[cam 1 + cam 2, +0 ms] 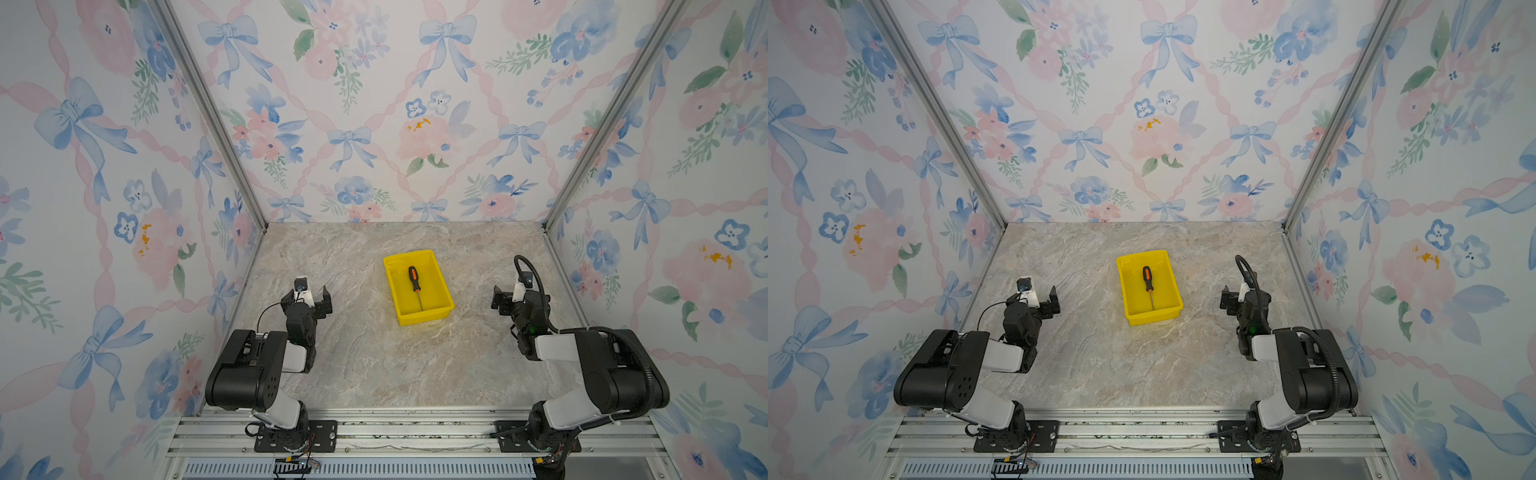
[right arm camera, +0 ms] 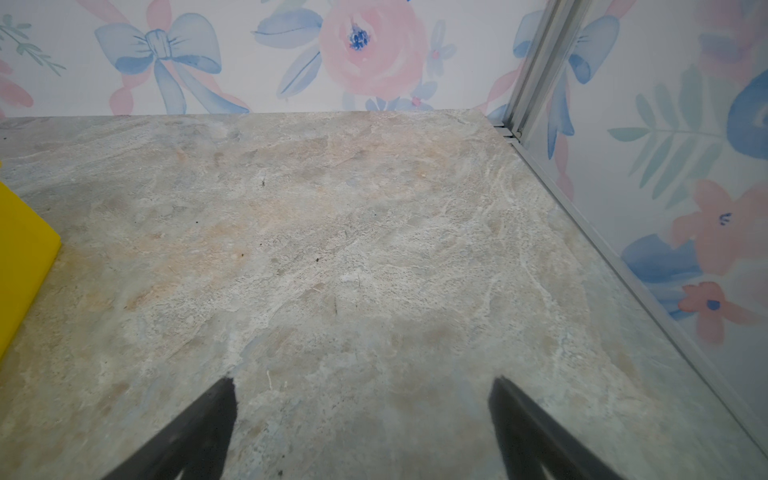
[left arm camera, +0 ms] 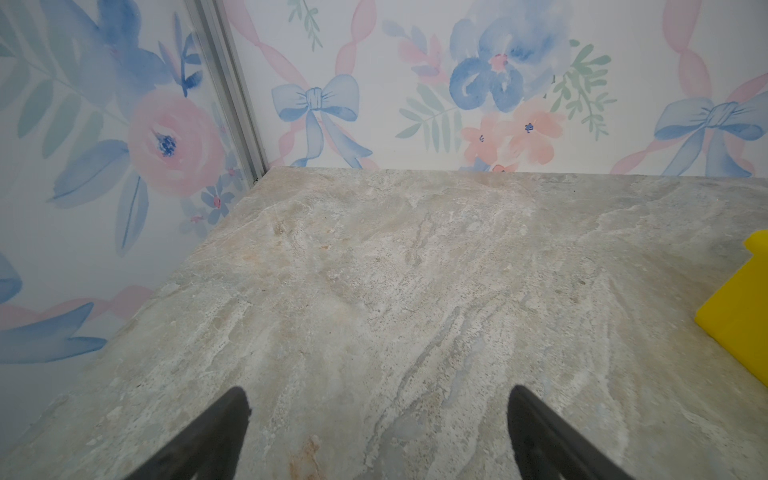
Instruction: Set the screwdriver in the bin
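1. Screwdriver (image 1: 416, 288) (image 1: 1149, 288) lies inside the bin (image 1: 424, 317) (image 1: 1152, 318), flat on the bin floor, seen in both top views. Black/orange handle is twd the back wall, and the thin metal shaft runs twd the front w/ its tip near the bin's front wall.
2. Bin is yellow and sits on the marbled surface (image 1: 374, 365) approx. mid-way btwn the two arms, turned a little off square.
3. Left arm (image 1: 257, 374) is folded at the left of the bin, well apart from it. Left jaws are spread wide w/ nothing btwn them: the left wrist view shows only bare surface (image 3: 374, 311) btwn the two black tips. A corner of the bin (image 3: 739, 316) shows at that view's edge.
4. Right arm (image 1: 602, 374) is folded at the right of the bin, also well apart. Right jaws are spread wide and empty. In the right wrist view there is bare surface (image 2: 353, 270) btwn the tips and a bit of the bin (image 2: 20, 257) at the edge.
5. No jaws touch the bin or the screwdriver.
6. Walls (image 1: 374, 104) around the surface carry floral wallpaper w/ blue bows.
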